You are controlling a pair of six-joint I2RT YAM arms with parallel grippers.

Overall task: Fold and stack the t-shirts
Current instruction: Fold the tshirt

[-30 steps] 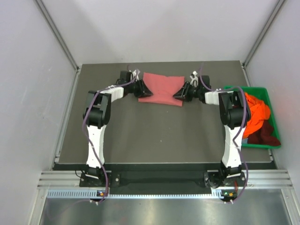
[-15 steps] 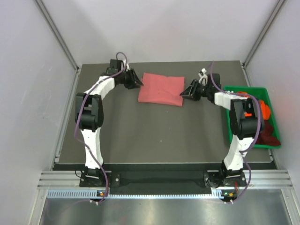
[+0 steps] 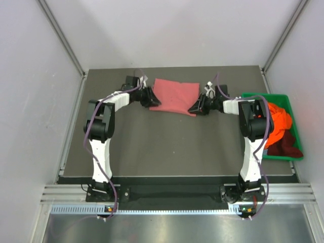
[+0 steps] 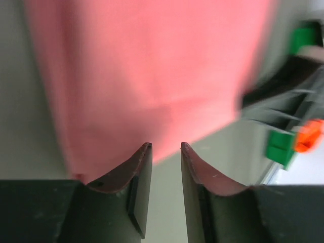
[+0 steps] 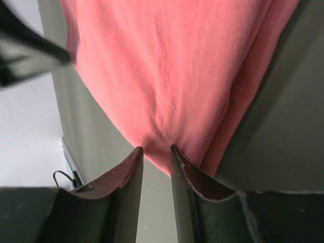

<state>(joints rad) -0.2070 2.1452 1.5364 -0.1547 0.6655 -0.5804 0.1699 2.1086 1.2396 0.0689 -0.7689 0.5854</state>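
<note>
salmon-pink t-shirt (image 3: 174, 96) lay folded at far middle of table (image 3: 167, 142) | left gripper (image 3: 153, 100) at its left near corner, fingers slightly apart, nothing between | right gripper (image 3: 192, 109) at right near corner, narrow gap, hem bunched at tips, grip unclear

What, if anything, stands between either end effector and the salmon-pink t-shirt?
Nothing visible does. The left end effector is already at the near left corner of the salmon-pink t-shirt, and the right end effector is at its near right corner, tips against the cloth.
</note>
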